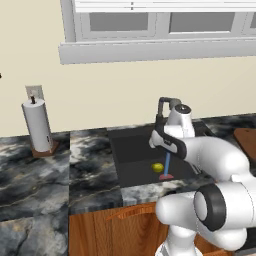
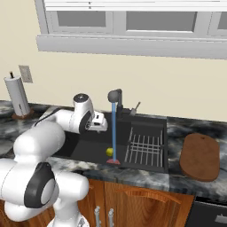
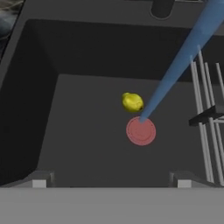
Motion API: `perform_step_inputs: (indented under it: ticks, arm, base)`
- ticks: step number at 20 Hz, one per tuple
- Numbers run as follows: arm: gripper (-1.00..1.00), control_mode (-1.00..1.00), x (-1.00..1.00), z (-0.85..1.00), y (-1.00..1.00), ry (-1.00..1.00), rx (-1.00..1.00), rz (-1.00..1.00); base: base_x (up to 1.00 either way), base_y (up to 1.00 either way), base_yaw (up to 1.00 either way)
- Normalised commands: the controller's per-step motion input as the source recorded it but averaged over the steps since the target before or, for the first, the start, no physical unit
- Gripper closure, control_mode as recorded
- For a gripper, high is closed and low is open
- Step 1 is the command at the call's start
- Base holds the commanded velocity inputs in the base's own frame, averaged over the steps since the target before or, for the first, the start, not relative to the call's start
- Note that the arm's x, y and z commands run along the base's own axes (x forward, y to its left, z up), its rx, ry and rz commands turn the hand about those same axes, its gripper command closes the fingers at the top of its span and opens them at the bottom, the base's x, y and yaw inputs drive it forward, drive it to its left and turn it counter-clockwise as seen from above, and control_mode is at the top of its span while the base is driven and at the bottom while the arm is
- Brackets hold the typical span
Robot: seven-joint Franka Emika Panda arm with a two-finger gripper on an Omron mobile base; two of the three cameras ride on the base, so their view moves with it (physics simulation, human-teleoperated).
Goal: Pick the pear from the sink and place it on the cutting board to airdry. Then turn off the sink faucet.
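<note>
gripper (image 3: pixel 111 183) open over sink (image 3: pixel 87 57), pear (image 3: pixel 132 102) beside drain (image 3: pixel 141 131); water stream (image 3: pixel 183 61), wire rack (image 3: pixel 209 113) rt

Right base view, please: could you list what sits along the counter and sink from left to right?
Paper-towel roll → pear → blue water stream → wire rack → cutting board.
</note>
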Motion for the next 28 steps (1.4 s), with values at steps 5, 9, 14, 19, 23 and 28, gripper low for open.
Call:
perform_step_inputs:
  ticks: [5, 9, 14, 19, 23, 28]
  arm:
    - [-1.0, -1.0, 0.09, -0.26, -0.08, 0.0, 0.0, 0.0]
    - [-1.0, -1.0, 0.03, -0.27, -0.08, 0.0, 0.0, 0.0]
    - [-1.0, -1.0, 0.05, -0.25, -0.04, 0.01, 0.0, 0.0]
    - [-1.0, -1.0, 0.07, -0.22, -0.05, 0.0, 0.0, 0.0]
    - [-1.0, -1.0, 0.06, -0.18, -0.08, 0.0, 0.0, 0.0]
    - [-1.0, -1.0, 0.09, -0.16, -0.05, 0.0, 0.0, 0.0]
  base:
    - [0.0, 0.0, 0.0]
    - [0.0, 0.0, 0.0]
    - [0.0, 0.0, 0.0]
    - [0.0, 0.0, 0.0]
    - [0.0, 0.0, 0.0]
    - [0.0, 0.0, 0.0]
